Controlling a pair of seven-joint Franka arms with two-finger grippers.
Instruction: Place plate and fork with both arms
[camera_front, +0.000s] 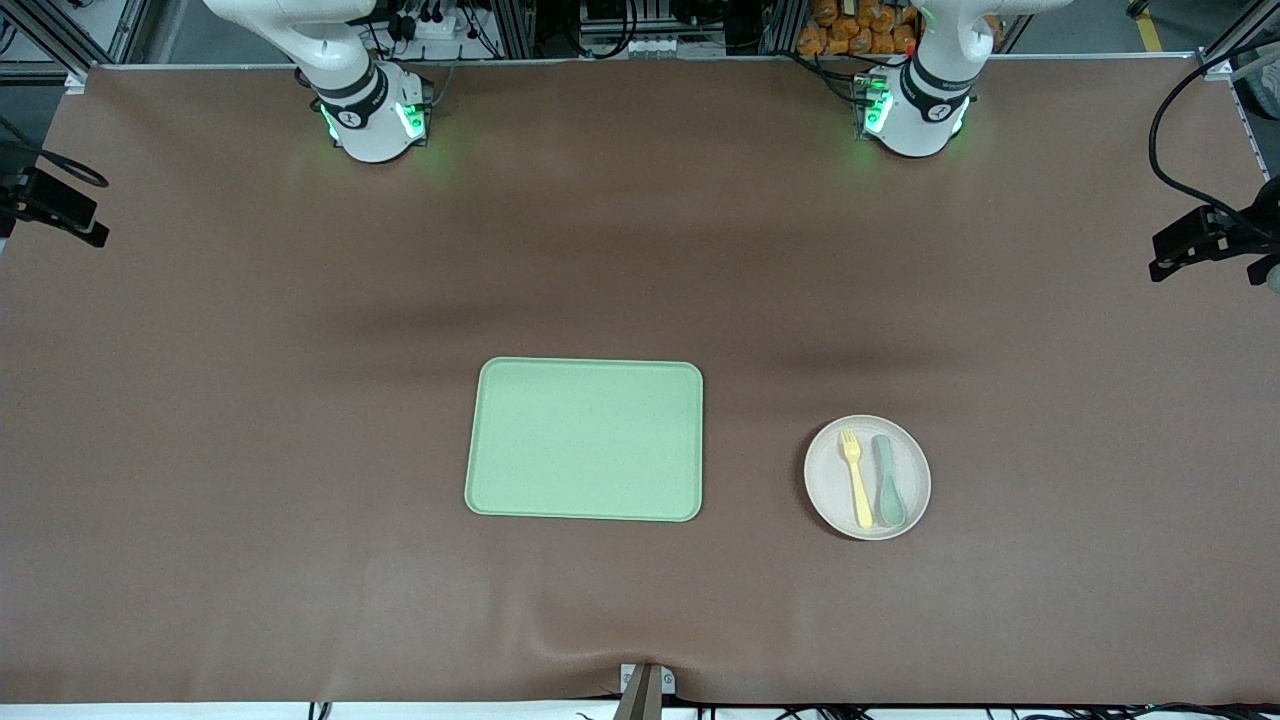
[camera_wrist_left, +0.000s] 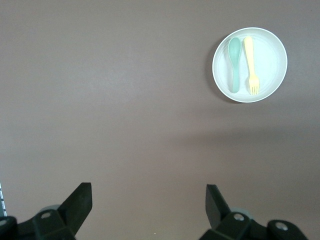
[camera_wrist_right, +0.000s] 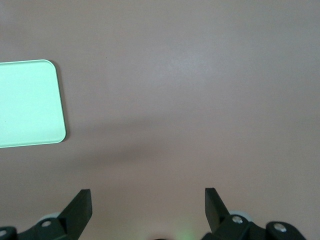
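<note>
Light, stiff, slick plate (camera_front: 867, 477) with loose fork (camera_front: 856, 478): probably best pinched at rim; left gripper (camera_wrist_left: 148, 210) and right gripper (camera_wrist_right: 148, 210) spread wide, empty.

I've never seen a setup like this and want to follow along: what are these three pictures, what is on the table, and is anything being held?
Two white robot arms stand at a brown table. The wide picture looks down from across the table; the other two come from cameras on each arm's wrist. The left pincer and right pincer are both open, up in the air, and hold nothing. On the table lie a light green tray and, toward the left arm's end, a pale plate. On the plate lie a yellow fork and a teal spoon, side by side.
</note>
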